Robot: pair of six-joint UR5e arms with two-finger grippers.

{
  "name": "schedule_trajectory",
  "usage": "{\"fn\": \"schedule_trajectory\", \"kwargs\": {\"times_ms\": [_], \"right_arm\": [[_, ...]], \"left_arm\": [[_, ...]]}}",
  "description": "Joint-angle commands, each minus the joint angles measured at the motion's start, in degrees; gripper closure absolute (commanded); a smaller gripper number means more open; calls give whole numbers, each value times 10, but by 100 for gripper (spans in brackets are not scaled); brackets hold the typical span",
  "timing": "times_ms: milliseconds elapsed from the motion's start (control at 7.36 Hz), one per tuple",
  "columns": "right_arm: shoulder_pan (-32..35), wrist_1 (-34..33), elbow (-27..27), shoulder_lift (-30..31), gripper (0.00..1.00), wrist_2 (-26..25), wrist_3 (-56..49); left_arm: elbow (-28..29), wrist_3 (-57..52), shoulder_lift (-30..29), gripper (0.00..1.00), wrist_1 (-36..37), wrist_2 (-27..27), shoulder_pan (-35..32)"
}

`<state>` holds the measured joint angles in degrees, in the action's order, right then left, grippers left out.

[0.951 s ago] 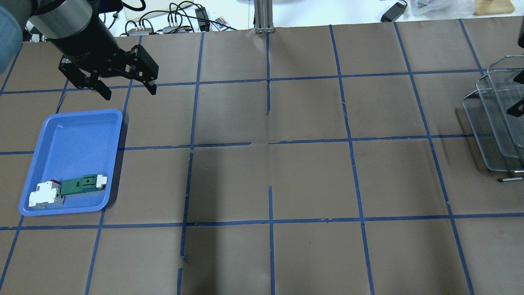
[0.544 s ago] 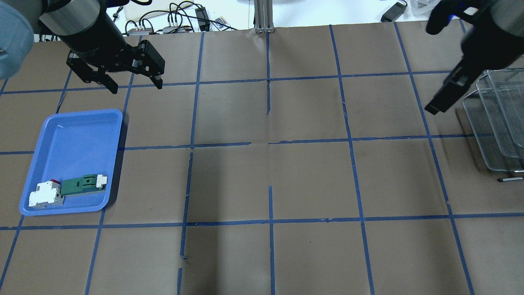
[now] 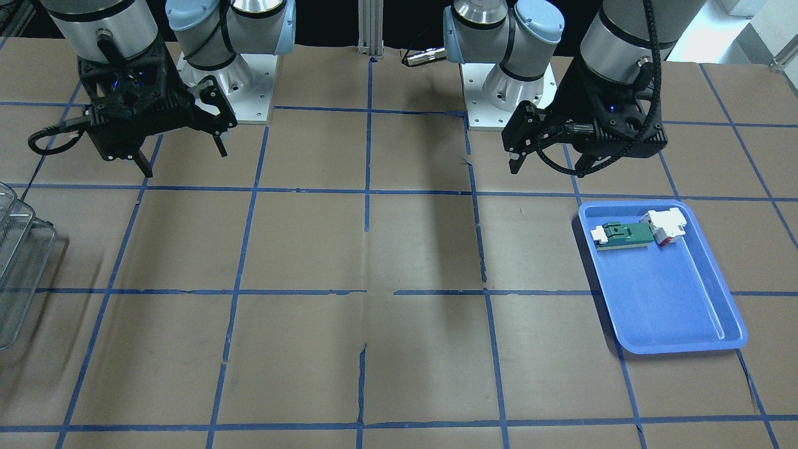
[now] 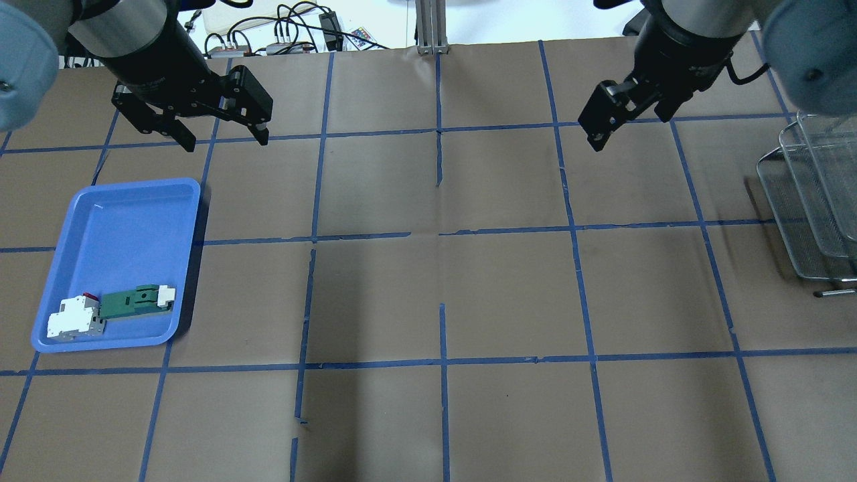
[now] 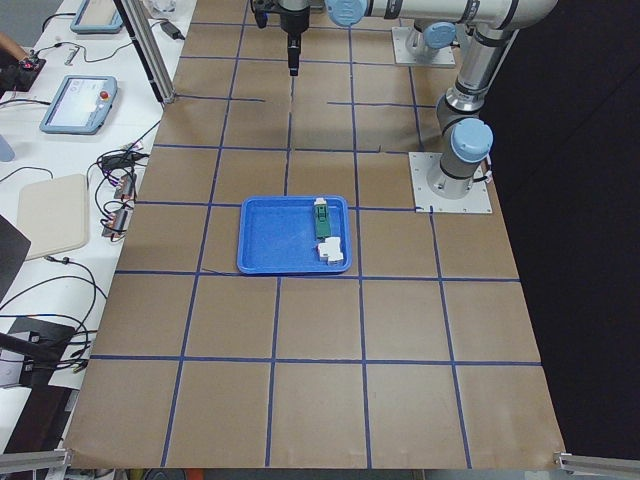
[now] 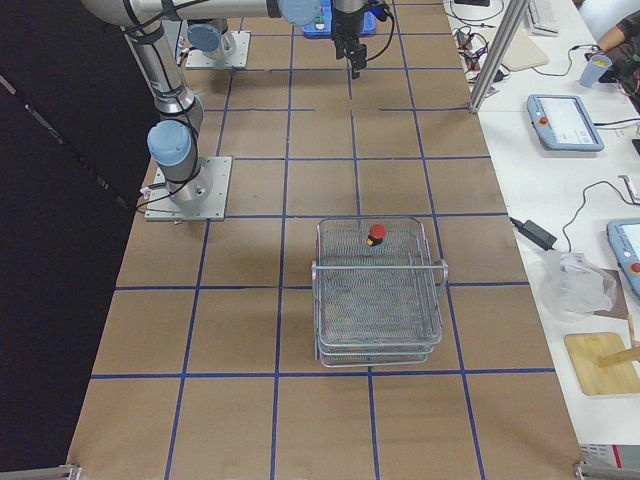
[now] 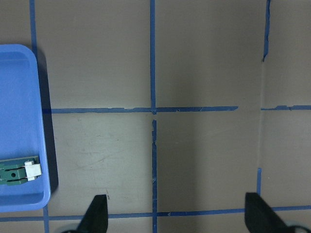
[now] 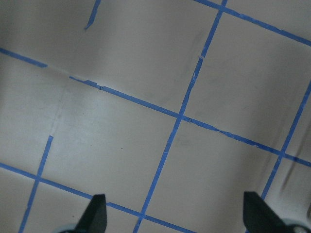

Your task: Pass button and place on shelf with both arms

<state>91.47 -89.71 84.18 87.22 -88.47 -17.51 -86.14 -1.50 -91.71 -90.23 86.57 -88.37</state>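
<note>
Button (image 6: 377,234) sits on shelf (image 6: 380,300), left tool (image 4: 225,140) and right tool (image 3: 184,161) both apart and empty, so I'd just park arms high, clear of it.

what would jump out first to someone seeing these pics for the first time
The red button sitting in the silver wire shelf at the table's end on the robot's right stands out. So does the bright blue tray on the robot's left side, with a green-and-white part and a white block in one corner. Above the taped brown table, the left gripper and right gripper both hang open and empty.
</note>
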Motion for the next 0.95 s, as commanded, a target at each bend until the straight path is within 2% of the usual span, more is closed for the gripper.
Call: {"fn": "schedule_trajectory", "kwargs": {"times_ms": [0,272,544,816], "right_arm": [[9,59,-56,-38,0,-6,112],[12,81,-46,-26,0,-27,116],[14,70,-12,-3,0,-42,111],[12,70,-7,6,0,-54,116]], "left_arm": [[1,-1,0,0,1,0,0],[1,3,-1,0,0,0,0],[1,-3,-2,0,0,0,0],[1,1,-1,0,0,0,0]]}}
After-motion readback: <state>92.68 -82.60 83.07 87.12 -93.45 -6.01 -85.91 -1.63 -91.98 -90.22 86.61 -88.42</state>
